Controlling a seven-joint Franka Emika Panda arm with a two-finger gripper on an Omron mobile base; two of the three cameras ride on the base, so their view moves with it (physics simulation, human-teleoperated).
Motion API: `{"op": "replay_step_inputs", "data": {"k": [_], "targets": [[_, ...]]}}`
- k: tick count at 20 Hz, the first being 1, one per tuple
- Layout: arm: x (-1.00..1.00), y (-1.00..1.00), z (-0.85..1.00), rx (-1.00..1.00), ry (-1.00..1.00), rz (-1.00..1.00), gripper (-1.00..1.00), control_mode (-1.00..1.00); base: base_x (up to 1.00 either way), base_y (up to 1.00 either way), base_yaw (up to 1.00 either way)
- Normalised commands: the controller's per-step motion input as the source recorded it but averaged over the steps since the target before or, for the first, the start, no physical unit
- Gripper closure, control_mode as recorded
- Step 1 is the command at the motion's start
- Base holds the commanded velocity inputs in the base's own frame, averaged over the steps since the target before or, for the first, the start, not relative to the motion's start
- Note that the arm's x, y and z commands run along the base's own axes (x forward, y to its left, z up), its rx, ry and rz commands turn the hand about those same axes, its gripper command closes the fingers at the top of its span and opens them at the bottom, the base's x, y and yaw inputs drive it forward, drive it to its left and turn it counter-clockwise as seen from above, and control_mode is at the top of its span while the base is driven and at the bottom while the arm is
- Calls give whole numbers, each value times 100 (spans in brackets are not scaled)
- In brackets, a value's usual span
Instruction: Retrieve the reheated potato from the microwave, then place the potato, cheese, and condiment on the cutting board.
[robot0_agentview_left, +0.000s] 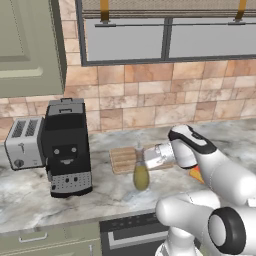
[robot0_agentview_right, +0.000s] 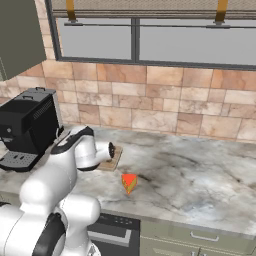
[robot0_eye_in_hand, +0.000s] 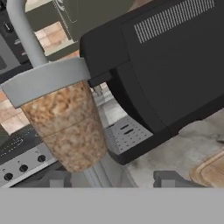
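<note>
We find the condiment (robot0_agentview_left: 141, 172) standing upright on the marble counter (robot0_agentview_left: 30, 200), just in front of the cutting board (robot0_agentview_left: 124, 158), toward the counter's front edge. The gripper (robot0_agentview_left: 142, 157) is level with the bottle's neck, arm reaching in from the right. In the hand view the bottle (robot0_eye_in_hand: 65, 122) sits close before the camera, off to the left, just beyond the left of the two finger tips (robot0_eye_in_hand: 173, 178), which stand apart; the bottle is not yet gripped.

The cheese (robot0_agentview_right: 129, 183) lies on the counter to the right of the board, near the front edge, apart from the arm.

A black coffee machine (robot0_agentview_left: 66, 147) stands left of the board, close beyond the bottle along the gripper's line of sight. A toaster (robot0_agentview_left: 25, 142) stands at its left, against it.
</note>
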Motion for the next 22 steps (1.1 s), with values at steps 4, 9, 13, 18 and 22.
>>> {"op": "replay_step_inputs", "data": {"k": [4,9,13,18,22], "targets": [[-24,6,15,4,-10,0,100,-100,0,0,0],[-1,14,32,7,-14,-2,100,-100,0,0,0],[22,23,18,2,-7,-8,100,-100,0,0,0],[37,16,14,0,-7,-9,100,-100,0,0,0],[57,2,1,1,0,-6,100,-100,0,0,0]]}}
